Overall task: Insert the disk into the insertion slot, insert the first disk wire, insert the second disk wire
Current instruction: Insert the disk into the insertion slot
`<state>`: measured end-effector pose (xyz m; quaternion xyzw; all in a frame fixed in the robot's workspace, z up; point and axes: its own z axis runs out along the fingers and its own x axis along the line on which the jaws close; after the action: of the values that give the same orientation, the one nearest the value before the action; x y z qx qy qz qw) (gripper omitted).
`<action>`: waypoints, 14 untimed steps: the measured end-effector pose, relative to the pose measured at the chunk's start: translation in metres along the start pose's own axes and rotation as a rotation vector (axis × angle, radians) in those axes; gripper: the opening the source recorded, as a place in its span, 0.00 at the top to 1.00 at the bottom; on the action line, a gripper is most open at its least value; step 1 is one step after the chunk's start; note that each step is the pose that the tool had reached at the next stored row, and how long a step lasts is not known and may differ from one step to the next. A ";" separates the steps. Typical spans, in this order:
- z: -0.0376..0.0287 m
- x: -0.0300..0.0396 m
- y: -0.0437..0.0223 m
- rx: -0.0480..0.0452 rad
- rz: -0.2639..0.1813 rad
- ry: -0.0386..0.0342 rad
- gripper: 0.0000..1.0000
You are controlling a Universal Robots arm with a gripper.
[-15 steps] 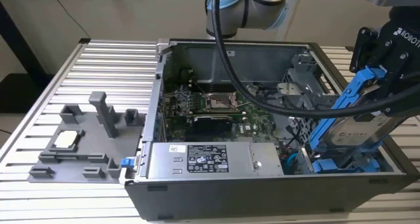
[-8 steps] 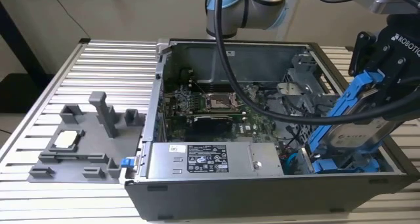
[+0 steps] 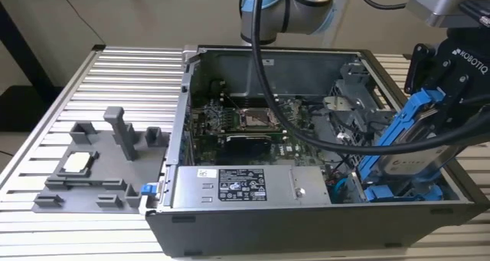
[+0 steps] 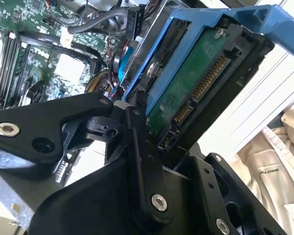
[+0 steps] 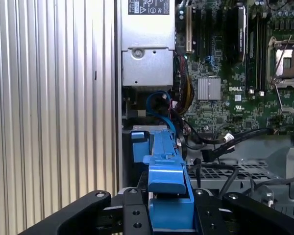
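Exterior view shows me the end effector [image 3: 442,103] gripping the disk [image 3: 417,152], which stands tilted, its lower end inside the computer case [image 3: 306,232] near the power supply [image 3: 245,186].

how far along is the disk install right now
Nothing looks finished yet. In hand: the gripper is shut on the disk, which stands tilted with its lower end down by the slot, not seated. Left: the disk is not yet in, and neither wire is plugged, since the connectors on the disk are bare in the second wrist view.
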<state>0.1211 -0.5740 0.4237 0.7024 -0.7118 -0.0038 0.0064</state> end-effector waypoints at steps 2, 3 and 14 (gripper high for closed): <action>0.0022 0.0000 -0.0003 0.0002 0.000 0.0000 0.67; 0.0033 0.0000 -0.0004 0.0003 -0.001 0.0000 0.67; 0.0156 -0.0001 -0.0042 0.0008 -0.001 -0.0005 0.67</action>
<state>0.1250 -0.5740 0.4081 0.7028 -0.7114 -0.0037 0.0059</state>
